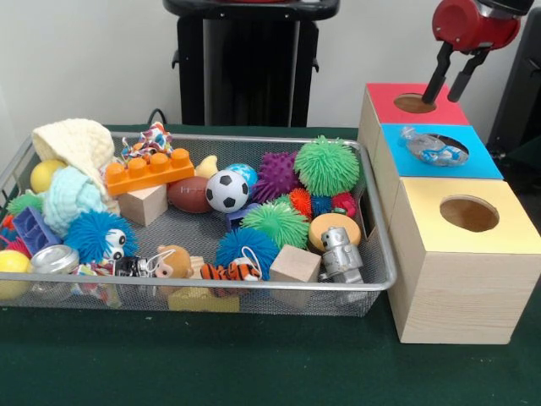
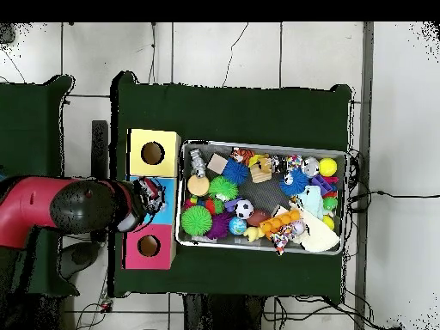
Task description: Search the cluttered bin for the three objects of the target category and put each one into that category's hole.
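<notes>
From the front camera I see the wire bin (image 1: 382, 275) on the green worktop (image 1: 254, 372), its left end cut off by the frame, so the yellow balls (image 1: 44, 175) and blue pieces there are only partly visible. A cream cloth (image 1: 76, 144) covers whatever lies beneath it at the far left corner. Moving right, an orange brick (image 1: 149, 171), a football (image 1: 188, 194) and a soccer ball (image 1: 226, 190) sit mid-bin, with spiky balls packed so tightly behind that I cannot separate them all. A small silver robot toy (image 1: 341, 254) stands in the near right corner. Beside the bin are three boxes: the yellow box (image 1: 465, 254) nearest, the blue box (image 1: 439, 152) with a clear-wrapped item (image 1: 431, 148) resting in its hole, contents hard to make out, and the red box (image 1: 414, 103). My end effector (image 1: 451, 83) hovers over the red box's hole, fingers slightly spread and empty; overhead, the arm hides it.
</notes>
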Action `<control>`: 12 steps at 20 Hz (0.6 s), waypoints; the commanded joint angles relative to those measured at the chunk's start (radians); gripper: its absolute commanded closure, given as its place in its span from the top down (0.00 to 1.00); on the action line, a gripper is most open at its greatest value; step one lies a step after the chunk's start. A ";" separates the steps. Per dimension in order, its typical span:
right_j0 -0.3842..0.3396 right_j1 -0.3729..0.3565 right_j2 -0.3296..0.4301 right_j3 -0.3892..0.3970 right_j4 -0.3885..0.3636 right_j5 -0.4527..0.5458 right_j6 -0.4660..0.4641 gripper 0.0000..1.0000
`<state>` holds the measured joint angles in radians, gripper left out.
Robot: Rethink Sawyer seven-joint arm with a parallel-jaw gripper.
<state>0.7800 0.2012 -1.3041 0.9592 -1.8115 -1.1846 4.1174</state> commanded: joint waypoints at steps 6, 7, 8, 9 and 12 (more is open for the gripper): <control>-0.086 -0.012 0.165 -0.028 -0.007 -0.036 -0.256 1.00; -0.088 -0.012 0.164 -0.035 -0.008 -0.039 -0.252 1.00; -0.088 -0.012 0.165 -0.035 -0.006 -0.038 -0.249 1.00; -0.086 -0.011 0.163 -0.037 -0.005 -0.036 -0.243 1.00; -0.082 -0.011 0.161 -0.039 0.000 -0.028 -0.227 1.00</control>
<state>0.7317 0.2008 -1.2901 0.9593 -1.8123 -1.1846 4.0966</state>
